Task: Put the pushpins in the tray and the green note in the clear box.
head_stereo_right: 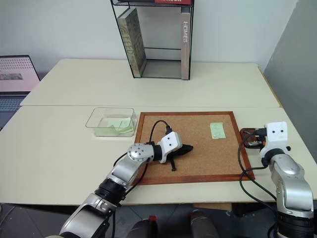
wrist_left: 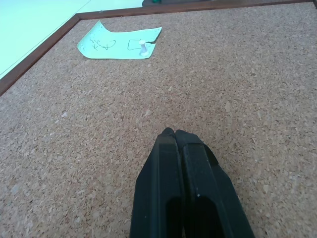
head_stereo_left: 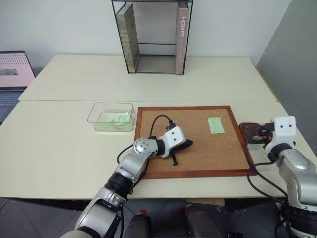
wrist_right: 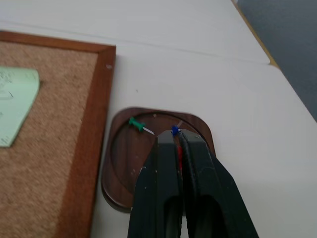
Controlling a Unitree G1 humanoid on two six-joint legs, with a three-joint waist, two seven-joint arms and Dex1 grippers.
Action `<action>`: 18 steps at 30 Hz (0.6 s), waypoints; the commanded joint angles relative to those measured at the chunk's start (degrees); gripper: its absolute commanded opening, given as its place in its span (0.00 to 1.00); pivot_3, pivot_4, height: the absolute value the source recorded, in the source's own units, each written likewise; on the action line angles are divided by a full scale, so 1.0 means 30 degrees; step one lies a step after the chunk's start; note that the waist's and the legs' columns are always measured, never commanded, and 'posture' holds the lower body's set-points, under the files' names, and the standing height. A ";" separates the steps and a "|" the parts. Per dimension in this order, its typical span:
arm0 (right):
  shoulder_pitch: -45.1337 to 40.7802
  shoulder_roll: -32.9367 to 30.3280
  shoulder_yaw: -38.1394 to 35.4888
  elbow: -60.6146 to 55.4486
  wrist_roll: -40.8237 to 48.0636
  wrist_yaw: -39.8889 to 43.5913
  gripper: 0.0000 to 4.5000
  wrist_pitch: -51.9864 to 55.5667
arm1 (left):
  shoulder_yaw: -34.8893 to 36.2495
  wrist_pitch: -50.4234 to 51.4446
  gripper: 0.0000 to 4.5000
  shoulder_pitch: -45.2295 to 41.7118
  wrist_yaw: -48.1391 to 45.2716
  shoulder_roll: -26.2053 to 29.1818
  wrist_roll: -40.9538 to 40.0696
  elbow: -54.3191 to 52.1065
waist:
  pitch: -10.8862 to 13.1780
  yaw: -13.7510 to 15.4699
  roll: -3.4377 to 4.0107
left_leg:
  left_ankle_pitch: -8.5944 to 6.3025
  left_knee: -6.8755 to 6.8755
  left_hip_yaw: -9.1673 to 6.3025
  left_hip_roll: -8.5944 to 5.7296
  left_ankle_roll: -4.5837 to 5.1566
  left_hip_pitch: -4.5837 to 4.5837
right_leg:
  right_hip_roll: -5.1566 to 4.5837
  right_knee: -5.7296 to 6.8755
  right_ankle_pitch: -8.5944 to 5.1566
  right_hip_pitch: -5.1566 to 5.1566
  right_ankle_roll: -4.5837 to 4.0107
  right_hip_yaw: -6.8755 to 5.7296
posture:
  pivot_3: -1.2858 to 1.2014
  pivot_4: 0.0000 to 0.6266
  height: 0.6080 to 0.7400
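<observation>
Pushpins — a green one (wrist_right: 135, 123) lies in the tray (wrist_right: 119, 191); the right gripper (wrist_right: 175, 135), pressed together, perhaps pinches a blue one (wrist_right: 174, 130). White pin (wrist_left: 143, 48) holds the green note (wrist_left: 119, 42) — light, slippery; grasp its head. Left gripper (wrist_left: 174, 133) closed, empty.

The cream table (head_stereo_left: 64, 148) carries a corkboard (head_stereo_left: 198, 148), clear box (head_stereo_left: 111, 117), tray (wrist_right: 124, 163) and bookstand; a laptop (head_stereo_left: 12, 79) is off its left edge.
</observation>
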 commanded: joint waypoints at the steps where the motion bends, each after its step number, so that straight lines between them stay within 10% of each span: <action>1: -0.0287 -0.0372 -0.0025 0.0506 0.0104 0.0392 0.01 -0.0246 | -0.0767 0.0373 0.00 0.0556 -0.0169 -0.0054 0.0657 0.1116 | 0.0000 0.0006 0.0000 | 0.0000 0.0000 0.0000 -0.0001 -0.0001 -0.0001 | -0.0001 -0.0004 0.0000 0.0001 0.0001 0.0001 | 0.52 0.24 1.00; 18: -0.2081 -0.0039 -0.0201 0.2892 0.0597 0.0499 0.67 -0.0783 | -0.0640 0.0351 0.00 0.0592 -0.0101 0.0037 0.0729 0.1080 | 0.0000 0.0103 0.0001 | 0.0000 0.0000 -0.0002 -0.0009 0.0000 -0.0015 | -0.0005 -0.0014 0.0000 0.0005 0.0003 -0.0002 | 0.52 0.24 1.00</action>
